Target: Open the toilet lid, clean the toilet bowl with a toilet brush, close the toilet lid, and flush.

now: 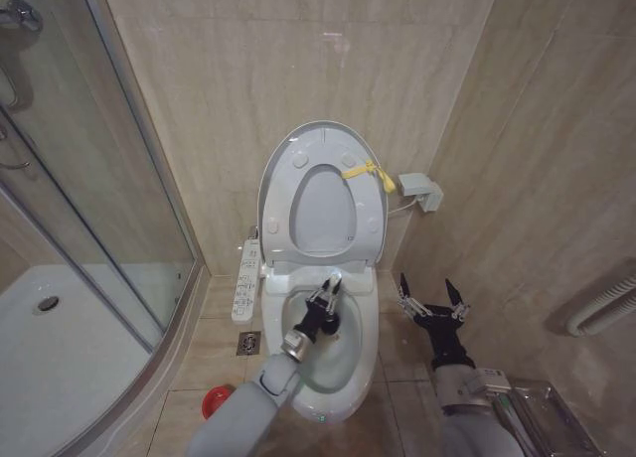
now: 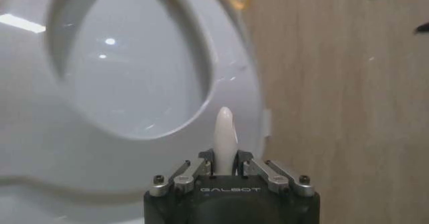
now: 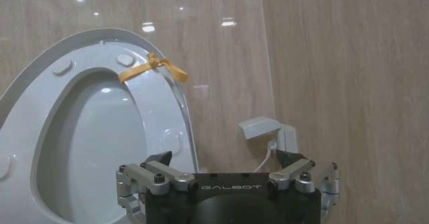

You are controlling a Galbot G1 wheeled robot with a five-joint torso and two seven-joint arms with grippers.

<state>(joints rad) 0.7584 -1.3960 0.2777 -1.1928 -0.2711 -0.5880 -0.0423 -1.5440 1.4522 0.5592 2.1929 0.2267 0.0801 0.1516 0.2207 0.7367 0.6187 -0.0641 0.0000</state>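
My left gripper point(image 1: 326, 296) pinches the toilet brush point(image 2: 225, 136) by its thin, light, stiff handle (slippery, I judge) over the toilet bowl point(image 1: 360, 346). The toilet lid point(image 1: 323, 139) stands raised at the far wall. My right gripper point(image 1: 433, 296) waits open, right of the bowl.

Raised toilet lid point(image 1: 323, 194) leaves the toilet bowl point(image 1: 360, 353) open from above. Left hand point(image 1: 325, 296) occupies the bowl mouth; button panel point(image 1: 247, 279) and tiled wall point(image 1: 497, 169) flank it closely.
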